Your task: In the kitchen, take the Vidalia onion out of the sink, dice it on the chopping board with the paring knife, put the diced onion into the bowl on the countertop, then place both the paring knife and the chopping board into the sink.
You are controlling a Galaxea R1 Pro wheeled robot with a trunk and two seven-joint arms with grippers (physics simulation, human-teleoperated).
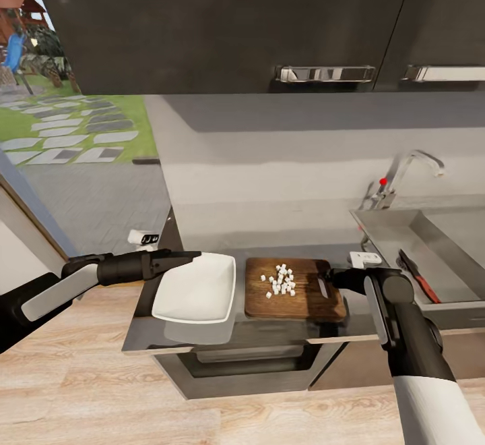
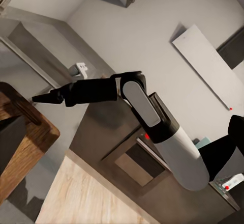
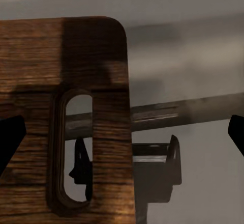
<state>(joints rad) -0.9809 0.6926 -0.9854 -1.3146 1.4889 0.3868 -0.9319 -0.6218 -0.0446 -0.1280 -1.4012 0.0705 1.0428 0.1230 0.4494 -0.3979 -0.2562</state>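
Head view: diced onion (image 1: 281, 279) heaped in small white cubes on the chopping board (image 1: 294, 303), board flat on the countertop (image 1: 145, 337) just left of the sink (image 1: 404, 236). Bowl (image 1: 197, 290) just beside the board on its left, apparently empty, held at its far left rim by the left gripper (image 1: 192, 255); closed on the rim, as far as can be judged, though the fingertips blur into the white. Right gripper (image 1: 330, 275) low over the board's right end by the slot handle; open or closed not readable here. Paring knife (image 1: 419, 275) lying in the sink basin, red handle toward the front edge, blade pointing back. Chrome tap (image 1: 397, 179) with its red dot behind.

Left wrist view: board corner (image 2: 25, 132) at one side, right arm (image 2: 152, 117) stretched across the counter, dark fingers tapering to a point near the board. Left gripper's own fingers not clear enough to judge.

Right wrist view: board end and slot handle hole (image 3: 76, 147) directly ahead, dark fingertips (image 3: 10, 135) spread wide at both edges of the frame, nothing between them; open, then, and not yet holding the board.

Judged progress: onion out of the sink and diced, knife seemingly set aside at the sink already. Left to do: dice into the bowl, then board into the sink.
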